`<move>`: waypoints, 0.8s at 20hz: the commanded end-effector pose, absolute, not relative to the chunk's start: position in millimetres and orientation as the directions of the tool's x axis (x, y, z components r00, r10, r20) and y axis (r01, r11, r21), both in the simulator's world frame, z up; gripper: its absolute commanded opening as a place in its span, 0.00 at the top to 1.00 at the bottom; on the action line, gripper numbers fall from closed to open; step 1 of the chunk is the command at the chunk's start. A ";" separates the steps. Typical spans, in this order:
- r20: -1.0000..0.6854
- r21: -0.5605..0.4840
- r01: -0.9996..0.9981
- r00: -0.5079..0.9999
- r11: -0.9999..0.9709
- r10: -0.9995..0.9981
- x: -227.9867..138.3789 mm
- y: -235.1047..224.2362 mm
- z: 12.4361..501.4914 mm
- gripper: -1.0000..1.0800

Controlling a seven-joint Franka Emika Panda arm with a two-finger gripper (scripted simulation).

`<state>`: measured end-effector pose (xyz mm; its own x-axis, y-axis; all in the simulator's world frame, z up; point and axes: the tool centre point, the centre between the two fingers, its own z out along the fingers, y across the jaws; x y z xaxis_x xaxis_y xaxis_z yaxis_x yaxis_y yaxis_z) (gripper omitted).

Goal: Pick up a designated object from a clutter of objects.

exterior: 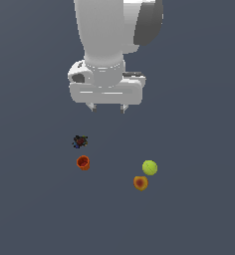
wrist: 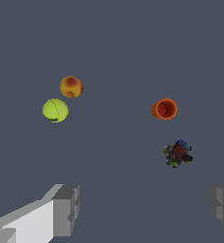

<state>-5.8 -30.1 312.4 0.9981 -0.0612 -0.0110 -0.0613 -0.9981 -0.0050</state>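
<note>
The hand (exterior: pixel 107 107) hangs wide open and empty above the surface (exterior: pixel 199 219). The peach (exterior: pixel 140 183) lies close beside the ball (exterior: pixel 149 167); descend centred on it, avoiding the ball.

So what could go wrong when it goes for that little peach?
1. The peach sits right next to the ball. The open fingers may knock the ball or close on it instead.
2. Both are round, so a bump could send either rolling.
3. The gripper hangs high, nearer the cup and the dark lump, so it must travel sideways and could stop off-centre.
</note>
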 end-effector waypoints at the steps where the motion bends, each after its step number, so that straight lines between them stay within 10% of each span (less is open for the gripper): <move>1: -0.011 -0.005 -0.061 0.998 -0.998 -0.061 -5.8 -30.1 312.4 0.04; 16: 0.020 -0.021 -0.126 0.992 -0.992 -0.127 -1.9 -39.7 319.0 0.04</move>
